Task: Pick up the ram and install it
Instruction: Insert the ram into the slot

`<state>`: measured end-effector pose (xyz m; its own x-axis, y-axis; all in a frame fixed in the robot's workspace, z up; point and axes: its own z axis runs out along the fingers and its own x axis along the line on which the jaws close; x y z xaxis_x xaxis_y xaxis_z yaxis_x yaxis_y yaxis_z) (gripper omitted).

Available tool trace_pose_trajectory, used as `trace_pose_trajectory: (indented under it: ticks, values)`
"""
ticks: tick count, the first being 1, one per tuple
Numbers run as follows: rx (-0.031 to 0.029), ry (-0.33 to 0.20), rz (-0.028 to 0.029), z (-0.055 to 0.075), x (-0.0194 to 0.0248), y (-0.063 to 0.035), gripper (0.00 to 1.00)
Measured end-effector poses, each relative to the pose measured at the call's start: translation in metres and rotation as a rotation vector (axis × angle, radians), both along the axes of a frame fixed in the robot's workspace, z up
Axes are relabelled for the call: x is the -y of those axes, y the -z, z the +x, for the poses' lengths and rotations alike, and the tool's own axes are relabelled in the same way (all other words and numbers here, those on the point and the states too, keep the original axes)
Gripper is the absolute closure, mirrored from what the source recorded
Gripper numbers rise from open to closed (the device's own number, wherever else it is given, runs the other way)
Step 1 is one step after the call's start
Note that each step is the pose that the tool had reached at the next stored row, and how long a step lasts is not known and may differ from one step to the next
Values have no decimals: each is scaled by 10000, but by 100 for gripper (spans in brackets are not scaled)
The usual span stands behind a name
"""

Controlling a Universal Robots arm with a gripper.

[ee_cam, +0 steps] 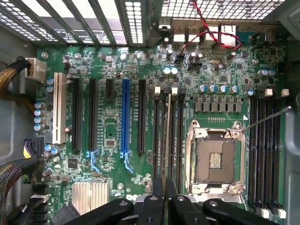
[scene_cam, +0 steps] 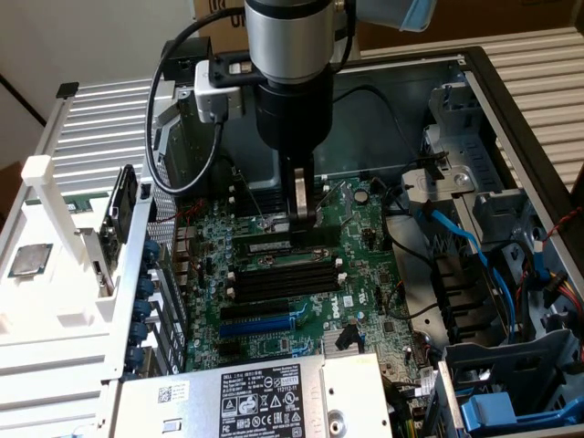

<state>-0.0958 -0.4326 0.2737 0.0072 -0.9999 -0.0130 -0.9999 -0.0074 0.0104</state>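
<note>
The pincer [scene_cam: 301, 217] hung down inside the open computer case [scene_cam: 511, 109], just above the motherboard [scene_cam: 365, 228]. It was closed on the ram [scene_cam: 267, 246], with a finger pressed to each flat face of the stick. The ram stood on its long edge directly under the pincer and reached out from it toward the exterior view's left, showing its green side and pale label. It lay in line with the bank of black memory slots [scene_cam: 283, 276] and was low over the slot closest to the pincer. Whether it was pressed home there could not be told.

In the wrist view the ram [ee_cam: 165, 140] appeared edge-on as a thin strip running straight out from between the dark fingers [ee_cam: 151, 206] of the pincer [ee_cam: 164, 194], with the black slots [ee_cam: 179, 136] close on either side of it. The open processor socket [ee_cam: 213, 159] sat just beside the pincer, and a second bank of slots [ee_cam: 265, 150] lay beyond that. On the pincer's other side, farther off, was the blue expansion slot [ee_cam: 125, 117]. The labelled power supply [scene_cam: 265, 392] sat well apart from the pincer.
</note>
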Motion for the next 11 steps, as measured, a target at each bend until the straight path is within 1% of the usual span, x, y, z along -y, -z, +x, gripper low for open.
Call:
trace_pose_trajectory:
  ticks: [5, 7, 11]
  values:
    - [-1, -231, -5, 2, 12, 7, 87]
    - [-1, -243, -23, 2, 12, 8, 87]
    - [0, -243, -30, 3, 11, 20, 87]
